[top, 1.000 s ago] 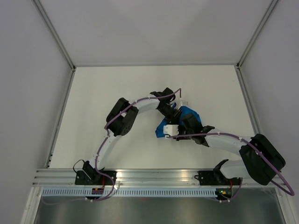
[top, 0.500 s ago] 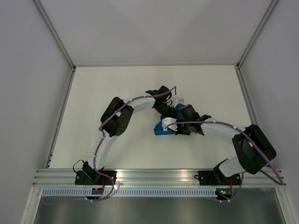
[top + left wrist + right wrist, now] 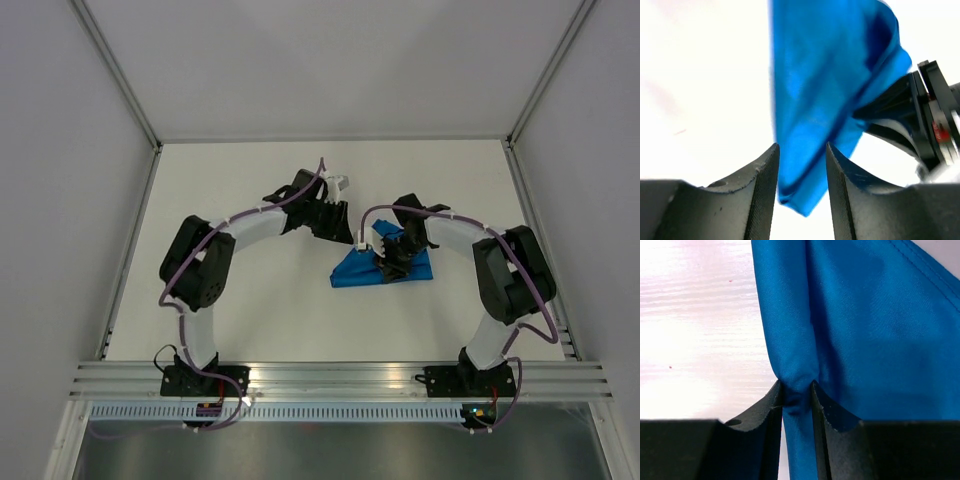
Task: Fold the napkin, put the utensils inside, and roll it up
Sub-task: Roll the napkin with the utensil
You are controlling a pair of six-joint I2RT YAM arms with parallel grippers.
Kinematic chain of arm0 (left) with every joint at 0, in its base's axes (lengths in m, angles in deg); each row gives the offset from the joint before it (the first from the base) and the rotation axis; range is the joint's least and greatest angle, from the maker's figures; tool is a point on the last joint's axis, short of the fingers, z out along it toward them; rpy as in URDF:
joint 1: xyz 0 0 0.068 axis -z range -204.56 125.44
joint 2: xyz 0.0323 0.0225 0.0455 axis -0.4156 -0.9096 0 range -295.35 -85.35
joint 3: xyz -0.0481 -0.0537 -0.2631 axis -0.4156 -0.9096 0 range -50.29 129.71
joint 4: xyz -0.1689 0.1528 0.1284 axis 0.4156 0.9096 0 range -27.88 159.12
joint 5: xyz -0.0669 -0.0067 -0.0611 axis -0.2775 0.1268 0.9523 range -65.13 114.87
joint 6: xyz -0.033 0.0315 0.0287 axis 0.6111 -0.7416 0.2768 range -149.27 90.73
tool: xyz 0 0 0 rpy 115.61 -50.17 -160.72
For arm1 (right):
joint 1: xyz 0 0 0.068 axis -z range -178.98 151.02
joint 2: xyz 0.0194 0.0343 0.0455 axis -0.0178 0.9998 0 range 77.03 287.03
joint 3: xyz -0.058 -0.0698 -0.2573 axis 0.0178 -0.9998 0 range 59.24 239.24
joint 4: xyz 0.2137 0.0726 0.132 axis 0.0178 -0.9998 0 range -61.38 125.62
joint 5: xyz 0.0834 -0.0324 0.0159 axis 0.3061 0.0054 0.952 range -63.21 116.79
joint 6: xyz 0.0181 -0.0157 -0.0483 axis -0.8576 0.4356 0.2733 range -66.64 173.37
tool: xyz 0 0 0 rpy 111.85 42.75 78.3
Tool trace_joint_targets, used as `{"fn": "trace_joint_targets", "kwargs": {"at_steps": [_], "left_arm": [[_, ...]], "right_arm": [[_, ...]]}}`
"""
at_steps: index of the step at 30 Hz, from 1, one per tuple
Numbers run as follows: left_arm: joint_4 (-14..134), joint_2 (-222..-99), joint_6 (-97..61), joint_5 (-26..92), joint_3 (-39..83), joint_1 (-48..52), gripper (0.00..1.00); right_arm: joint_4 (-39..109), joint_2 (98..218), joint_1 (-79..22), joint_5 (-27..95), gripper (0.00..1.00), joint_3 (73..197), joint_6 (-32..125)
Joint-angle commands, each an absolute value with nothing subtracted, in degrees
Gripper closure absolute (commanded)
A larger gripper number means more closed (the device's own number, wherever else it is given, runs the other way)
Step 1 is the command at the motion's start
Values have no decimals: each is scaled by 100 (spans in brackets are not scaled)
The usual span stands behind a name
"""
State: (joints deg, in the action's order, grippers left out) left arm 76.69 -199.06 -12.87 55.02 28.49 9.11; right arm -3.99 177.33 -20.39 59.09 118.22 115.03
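The bright-blue napkin (image 3: 372,272) lies bunched and partly folded on the white table, right of centre. My right gripper (image 3: 390,256) reaches down onto its near edge. In the right wrist view this gripper (image 3: 797,385) is shut on a pinched fold of the napkin (image 3: 880,325). My left gripper (image 3: 342,226) hovers just left of the cloth. In the left wrist view its jaws (image 3: 801,147) stand open, and a corner of the napkin (image 3: 815,100) shows between them without touching either. The utensils are out of view.
The white table (image 3: 240,190) is fenced by grey walls on three sides. A metal rail (image 3: 330,375) with both arm bases runs along the near edge. The right arm's wrist (image 3: 925,115) shows at the right of the left wrist view.
My left gripper has opened, let go of the napkin and drawn back to the left. The right gripper has stayed in place, holding the napkin, which now shows more.
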Motion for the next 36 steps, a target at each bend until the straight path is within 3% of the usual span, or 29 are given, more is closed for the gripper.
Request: {"fn": "trace_joint_targets", "kwargs": {"at_steps": [1,10,16,25,36], "left_arm": [[6337,-18934,-756,4343,1995,875,52],[4359,-16991,-1535,2306,-307,1479,51],[4111,-17033,-3344,1092,-407,2807,50],[4867,-18422,-4658,1159,569,4267,49],[5166,-19266,-4746,1758,1114,4584,48]], "right_arm": [[-1956,18565,-1858,6098,78,12066,12050],[-3319,19884,-1507,6388,78,13481,12570],[-3653,20359,-1471,6415,78,14009,12588],[-3776,20693,-1436,6388,77,14291,12482],[-3812,20825,-1322,6371,77,14440,12377]]}}
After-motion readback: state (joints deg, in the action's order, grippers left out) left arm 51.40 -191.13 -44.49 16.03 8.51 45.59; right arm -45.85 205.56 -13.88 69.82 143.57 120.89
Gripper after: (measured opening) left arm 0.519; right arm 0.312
